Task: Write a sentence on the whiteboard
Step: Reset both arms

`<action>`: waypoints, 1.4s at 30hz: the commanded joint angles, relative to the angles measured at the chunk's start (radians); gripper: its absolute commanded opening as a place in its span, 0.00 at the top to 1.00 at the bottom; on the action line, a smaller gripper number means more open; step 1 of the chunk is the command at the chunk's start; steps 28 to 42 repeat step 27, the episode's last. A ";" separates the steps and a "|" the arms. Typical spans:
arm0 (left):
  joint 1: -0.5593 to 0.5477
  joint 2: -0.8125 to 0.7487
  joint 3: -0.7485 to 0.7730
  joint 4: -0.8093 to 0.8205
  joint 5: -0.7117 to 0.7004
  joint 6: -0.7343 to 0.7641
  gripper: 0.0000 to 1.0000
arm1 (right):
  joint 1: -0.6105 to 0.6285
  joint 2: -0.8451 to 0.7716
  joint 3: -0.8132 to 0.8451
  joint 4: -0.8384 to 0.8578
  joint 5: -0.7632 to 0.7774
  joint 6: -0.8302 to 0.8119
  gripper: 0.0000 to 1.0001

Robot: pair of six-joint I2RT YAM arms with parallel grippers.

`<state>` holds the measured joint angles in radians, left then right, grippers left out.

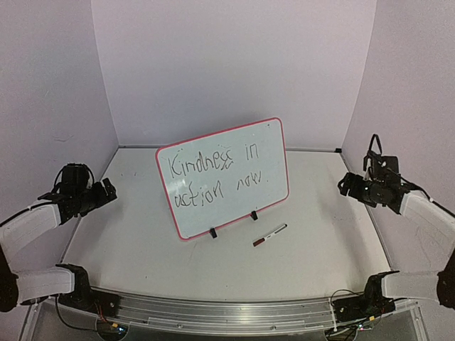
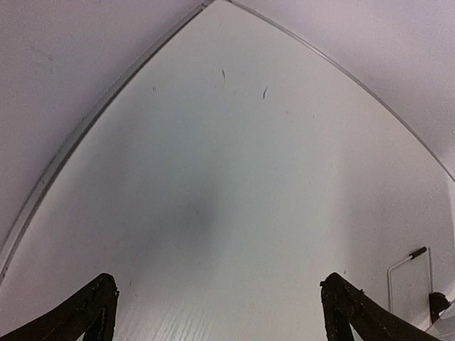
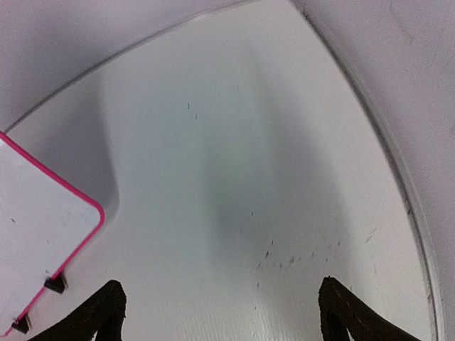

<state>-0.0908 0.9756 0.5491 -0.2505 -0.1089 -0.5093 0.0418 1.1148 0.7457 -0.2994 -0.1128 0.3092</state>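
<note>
Whiteboard (image 1: 222,212) stands a little tilted near the middle of the desk (image 1: 128,234), propped on two small black clip feet (image 1: 212,232), its red rim turned slightly so that the left edge sits nearer to us. On its glossy face we read the sentence (image 1: 202,164) in thin, uneven dark letters over two lines: "Kindness in action now."

Just beside the right foot, on the near side, a marker (image 1: 269,235) lies flat on the desk, apart from both arms.

We see a white, matte desk with a few small dark specks and scratches, most of them on the right side in the right wrist view. Pale lilac walls (image 1: 227,64) close it in on the left, the right and the far side, meeting the desk along a thin seam. A metal rail (image 1: 227,312) runs along the near edge, where the arm bases sit.

Our left fingers (image 2: 89,309) are spread wide above bare desk at the far left, with nothing between them. Our right fingers (image 3: 99,312) are likewise spread wide and empty at the far right, well apart from the whiteboard.
</note>
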 commanded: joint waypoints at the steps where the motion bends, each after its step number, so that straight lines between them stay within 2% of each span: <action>1: 0.015 0.051 0.094 0.278 -0.170 0.122 0.01 | 0.003 -0.136 -0.164 0.356 0.274 -0.035 0.11; 4: 0.014 0.054 0.024 0.483 -0.295 0.190 0.00 | 0.003 -0.192 -0.301 0.616 0.338 -0.104 0.11; 7: 0.015 0.056 -0.095 0.699 -0.346 0.276 0.00 | 0.003 -0.204 -0.414 0.807 0.368 -0.182 0.11; 9: 0.014 0.063 -0.161 0.818 -0.361 0.322 0.00 | 0.003 -0.198 -0.469 0.876 0.379 -0.215 0.11; 13: 0.013 0.099 -0.272 0.957 -0.376 0.372 0.00 | 0.003 -0.183 -0.561 0.994 0.412 -0.234 0.11; 16: 0.013 0.118 -0.270 0.955 -0.403 0.377 0.00 | 0.003 -0.180 -0.604 1.044 0.427 -0.241 0.11; 24: 0.013 0.178 -0.247 0.937 -0.385 0.365 0.00 | 0.002 -0.196 -0.612 1.044 0.423 -0.234 0.11; 42: 0.013 0.175 -0.249 0.939 -0.389 0.365 0.00 | 0.002 -0.200 -0.613 1.043 0.429 -0.238 0.11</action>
